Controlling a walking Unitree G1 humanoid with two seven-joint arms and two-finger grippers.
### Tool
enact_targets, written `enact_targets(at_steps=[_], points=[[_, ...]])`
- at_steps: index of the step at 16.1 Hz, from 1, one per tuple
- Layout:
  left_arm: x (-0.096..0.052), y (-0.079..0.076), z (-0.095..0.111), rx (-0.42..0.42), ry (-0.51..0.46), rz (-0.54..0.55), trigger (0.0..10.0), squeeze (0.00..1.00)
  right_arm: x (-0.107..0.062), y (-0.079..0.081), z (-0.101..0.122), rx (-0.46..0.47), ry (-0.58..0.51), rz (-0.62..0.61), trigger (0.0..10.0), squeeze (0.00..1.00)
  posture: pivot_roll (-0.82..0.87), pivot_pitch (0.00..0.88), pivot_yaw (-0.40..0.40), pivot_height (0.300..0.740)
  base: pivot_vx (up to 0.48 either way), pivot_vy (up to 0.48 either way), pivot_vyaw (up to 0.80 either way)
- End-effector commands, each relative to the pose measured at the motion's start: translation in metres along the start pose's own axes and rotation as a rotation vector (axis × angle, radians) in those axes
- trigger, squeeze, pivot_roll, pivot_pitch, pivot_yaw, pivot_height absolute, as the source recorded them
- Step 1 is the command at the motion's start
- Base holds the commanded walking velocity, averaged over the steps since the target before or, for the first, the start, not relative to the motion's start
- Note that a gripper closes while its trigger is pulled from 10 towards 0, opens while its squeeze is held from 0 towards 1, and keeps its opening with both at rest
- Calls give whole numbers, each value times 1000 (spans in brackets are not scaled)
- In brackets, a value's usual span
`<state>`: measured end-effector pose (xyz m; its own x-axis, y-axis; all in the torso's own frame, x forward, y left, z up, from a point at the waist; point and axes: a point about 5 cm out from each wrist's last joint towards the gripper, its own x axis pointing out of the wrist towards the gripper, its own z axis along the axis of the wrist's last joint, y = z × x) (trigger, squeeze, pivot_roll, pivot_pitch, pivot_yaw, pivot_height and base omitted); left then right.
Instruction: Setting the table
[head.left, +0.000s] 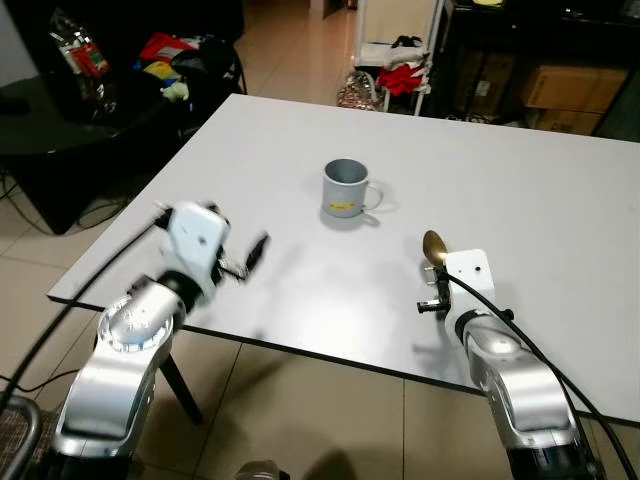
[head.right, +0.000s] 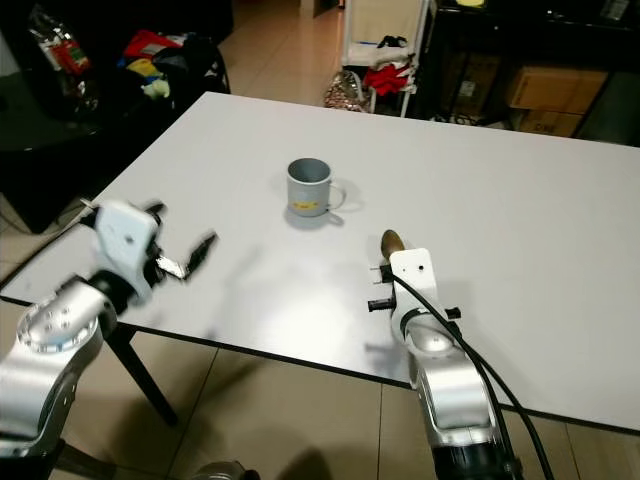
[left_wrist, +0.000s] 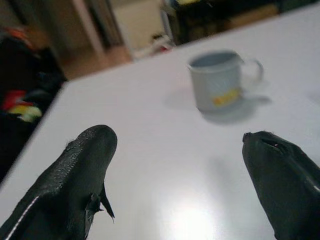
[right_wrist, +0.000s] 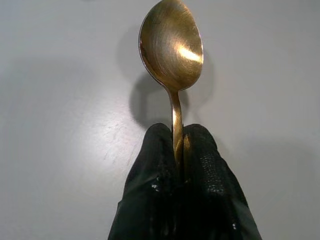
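The right gripper (right_wrist: 178, 145) has its two black fingers (right_wrist: 150, 165) pressed tight together on the thin handle of a gold spoon (right_wrist: 171, 47). The round bowl of the spoon sticks out past the fingertips and hangs just over the white table (head.left: 520, 200), with its dark shadow on the table under it. From the head views, this gripper sits over the near right part of the table, and the gold spoon bowl peeks out in front of the white wrist block (head.left: 468, 272). The silver right arm (head.left: 510, 380) comes up from below the near table edge. The left gripper (left_wrist: 180, 145) is wide open and holds nothing. Its two black fingers (left_wrist: 82, 165) are far apart, with bare white table showing between them. It hovers over the near left part of the table, and it looks a bit blurry. The silver left arm (head.left: 120, 360) reaches up past the near left edge. A gray mug (head.left: 347, 188) stands upright near the middle of the table, out in front of both grippers and well apart from them. It has a small yellow mark on its side, and its handle points to the robot's right. Beyond the far left corner of the table there is a dark round table with a bag on it, and a chair with bright clothes piled on it. The floor (head.left: 300, 50) is made of tan tiles.
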<state>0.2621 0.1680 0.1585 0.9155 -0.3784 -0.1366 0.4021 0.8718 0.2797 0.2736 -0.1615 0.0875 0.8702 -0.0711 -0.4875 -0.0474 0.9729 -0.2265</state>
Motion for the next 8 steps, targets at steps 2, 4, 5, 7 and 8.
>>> enact_targets(at_steps=[2,4,5,7,8], points=[[-5,-13,-1,18,15,-133,10000,0,6,0,-4,-27,27,-25,10000,0,178,0,1,740,0,0,0],[-9,-18,-1,-11,33,-193,10000,0,8,4,-6,-18,36,-30,10000,0,179,0,5,740,0,0,0],[-11,-20,-1,-16,37,-218,10000,0,10,6,-6,-18,37,-30,10000,0,179,0,6,740,0,0,0],[-14,-21,-2,-18,50,-257,10000,0,12,12,-5,-15,42,-30,10000,0,184,0,6,740,0,0,0],[-16,-21,-2,-14,56,-264,10000,0,11,14,-6,-9,48,-35,10000,0,189,0,3,740,0,0,0]])
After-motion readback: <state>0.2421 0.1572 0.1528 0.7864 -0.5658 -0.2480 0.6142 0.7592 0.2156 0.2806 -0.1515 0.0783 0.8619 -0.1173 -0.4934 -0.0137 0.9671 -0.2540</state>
